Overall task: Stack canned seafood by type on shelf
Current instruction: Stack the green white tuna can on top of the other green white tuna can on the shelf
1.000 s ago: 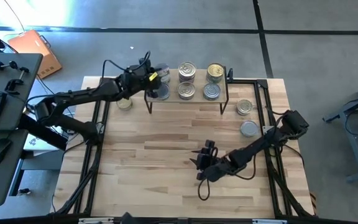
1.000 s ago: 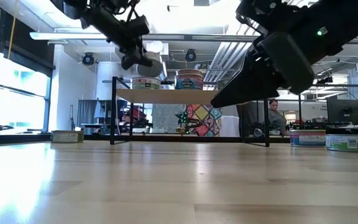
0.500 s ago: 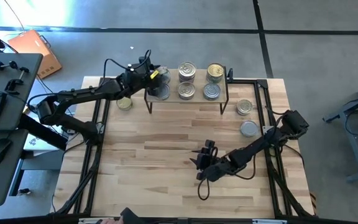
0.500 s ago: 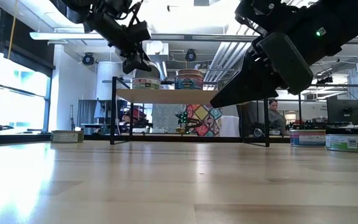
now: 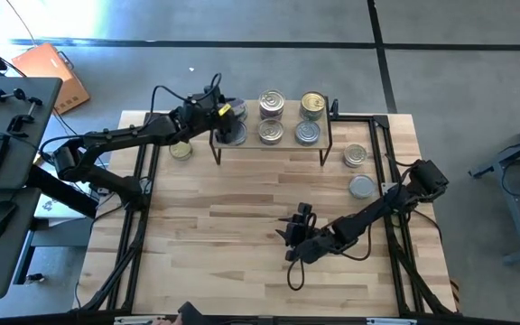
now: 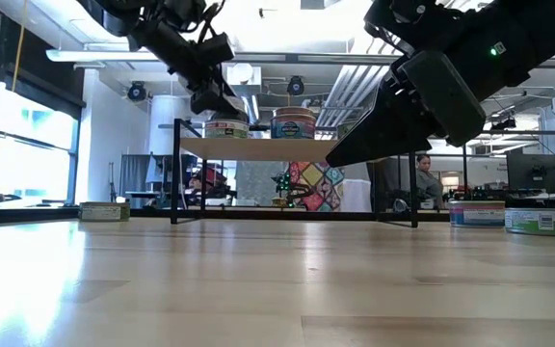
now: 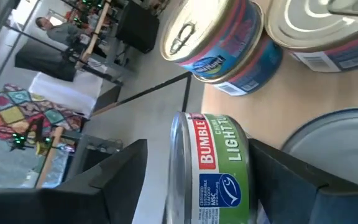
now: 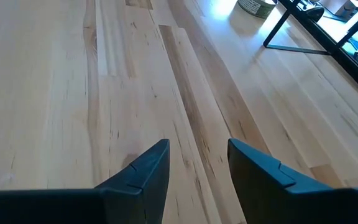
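Finding: over the last second the left hand [image 5: 225, 116] has spread its fingers [image 7: 114, 171] at the shelf's [image 5: 271, 144] left end. In the left wrist view the green-labelled tin [image 7: 211, 168] sits between the 2 fingers with a visible gap on the left side only, so the hand is wide open and grips nothing. A second ago the same hand carried that tin higher, just clear of the shelf.

Position: the released tin [image 6: 225, 126] now rests on the shelf directly under the hand, seemingly on top of a plain silver one. Beyond the hand, along the board, stand the other shelved tins [image 5: 272, 104], 2 of them stacked in the wrist view.

Right hand [image 5: 293, 236]: parked low over the bare tabletop [image 8: 55, 93], fingers partly apart, empty, unchanged.

Assessment: this placement looks complete. At least 3 tins [image 5: 354, 156] are off the shelf, so the task remains unfinished. The left hand needs to back straight out without nudging the fresh stack.
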Controlling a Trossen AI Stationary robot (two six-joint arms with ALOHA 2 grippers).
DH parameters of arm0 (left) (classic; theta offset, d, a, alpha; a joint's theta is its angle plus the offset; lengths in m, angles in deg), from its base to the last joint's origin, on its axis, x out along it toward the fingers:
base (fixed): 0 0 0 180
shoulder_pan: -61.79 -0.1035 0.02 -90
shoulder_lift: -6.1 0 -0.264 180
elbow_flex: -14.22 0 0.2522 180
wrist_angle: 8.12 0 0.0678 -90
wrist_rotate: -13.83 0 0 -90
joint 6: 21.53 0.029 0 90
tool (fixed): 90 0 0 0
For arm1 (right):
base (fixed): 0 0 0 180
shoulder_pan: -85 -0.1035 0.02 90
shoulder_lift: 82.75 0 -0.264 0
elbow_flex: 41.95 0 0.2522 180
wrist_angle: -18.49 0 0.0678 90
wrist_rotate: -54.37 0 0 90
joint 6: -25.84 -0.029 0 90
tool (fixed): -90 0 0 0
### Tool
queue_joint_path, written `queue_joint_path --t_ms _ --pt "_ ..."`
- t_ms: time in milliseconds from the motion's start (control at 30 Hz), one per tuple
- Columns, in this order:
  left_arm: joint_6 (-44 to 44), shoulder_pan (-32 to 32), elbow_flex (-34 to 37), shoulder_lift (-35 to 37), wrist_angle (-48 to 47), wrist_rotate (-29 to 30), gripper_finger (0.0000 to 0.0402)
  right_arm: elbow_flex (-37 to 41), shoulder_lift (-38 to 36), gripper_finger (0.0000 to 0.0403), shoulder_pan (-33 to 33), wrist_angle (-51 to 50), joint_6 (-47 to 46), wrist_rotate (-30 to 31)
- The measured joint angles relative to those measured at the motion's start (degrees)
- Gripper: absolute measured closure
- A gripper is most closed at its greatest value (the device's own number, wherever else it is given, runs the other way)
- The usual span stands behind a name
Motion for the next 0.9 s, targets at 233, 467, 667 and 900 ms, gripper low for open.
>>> queue_joint_path --t_ms 233,467,667,900 --pt "-1.92 -0.52 0.0 0.0 -0.97 -1.66 0.0137 0.0 0.0 0.0249 0.0 0.02 0.0 0.0" --pt "-5.24 -2.32 0.0 0.0 -2.64 -5.02 0.0137 0.0 0.0 0.0249 0.0 0.02 0.0 0.0" --pt "-6.66 -2.39 -0.04 0.0 -2.03 -6.51 0.0137 0.0 0.0 0.0249 0.0 0.02 0.0 0.0" --pt "-7.81 -2.47 -0.04 0.13 -0.74 -6.33 0.0137 0.0 0.0 0.0249 0.0 0.02 0.0 0.0"
